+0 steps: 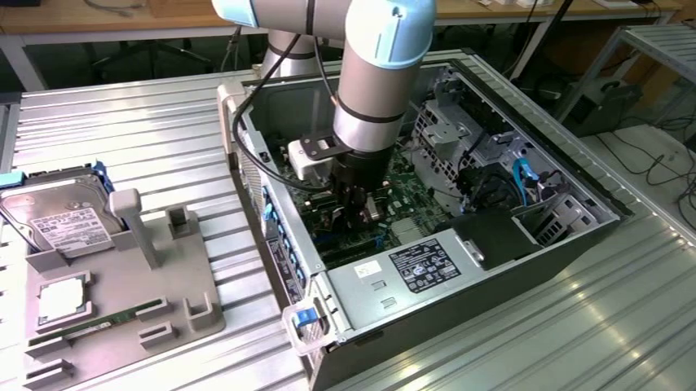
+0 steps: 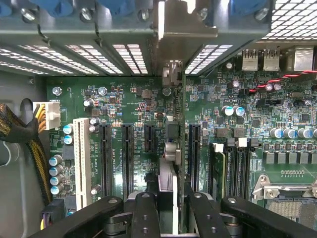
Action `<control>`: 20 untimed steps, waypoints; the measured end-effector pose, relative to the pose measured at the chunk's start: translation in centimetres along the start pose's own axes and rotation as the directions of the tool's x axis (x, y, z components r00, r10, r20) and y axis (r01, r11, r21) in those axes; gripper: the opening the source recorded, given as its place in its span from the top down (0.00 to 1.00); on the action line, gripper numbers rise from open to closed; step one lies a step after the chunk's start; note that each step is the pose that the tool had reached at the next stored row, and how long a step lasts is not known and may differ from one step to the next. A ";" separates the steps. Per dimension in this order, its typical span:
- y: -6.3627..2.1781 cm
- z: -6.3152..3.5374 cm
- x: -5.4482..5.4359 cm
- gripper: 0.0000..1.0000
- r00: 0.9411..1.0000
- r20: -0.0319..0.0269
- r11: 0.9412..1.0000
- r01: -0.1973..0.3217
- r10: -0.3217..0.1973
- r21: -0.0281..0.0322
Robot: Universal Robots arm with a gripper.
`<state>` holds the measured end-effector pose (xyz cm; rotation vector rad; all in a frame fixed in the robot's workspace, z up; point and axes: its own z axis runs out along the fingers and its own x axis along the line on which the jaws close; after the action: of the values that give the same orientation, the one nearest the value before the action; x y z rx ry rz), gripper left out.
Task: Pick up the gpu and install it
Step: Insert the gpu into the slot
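- Holding the gpu edge-on, claw clamped on its top edge, fingers either side.
- Card sits inside the pc case over the motherboard, bracket at the rear slots; prob. not seated yet.
- Thin, stiff, light, fragile: grip the board edge, not the components.

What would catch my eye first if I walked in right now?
Probably the big grey and blue robot arm plunging into an open computer case on the metal table. Its hand holds the gpu edge-on over the green motherboard. On the exterior view's left, a hard drive rests in a grey holder.
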<state>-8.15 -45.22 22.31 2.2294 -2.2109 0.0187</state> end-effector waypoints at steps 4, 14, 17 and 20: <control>0.00 0.00 0.0 0.72 1.000 0.000 1.000 0.000 0.000 0.000; -0.02 -2.49 0.0 0.65 1.000 -0.003 1.000 0.000 0.000 0.002; -0.03 -4.24 0.0 0.65 1.000 -0.003 1.000 0.000 0.000 0.004; -0.04 -5.55 0.0 0.65 1.000 -0.003 1.000 0.000 0.000 0.007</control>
<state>-8.15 -45.14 27.86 2.2309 -2.2125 0.0295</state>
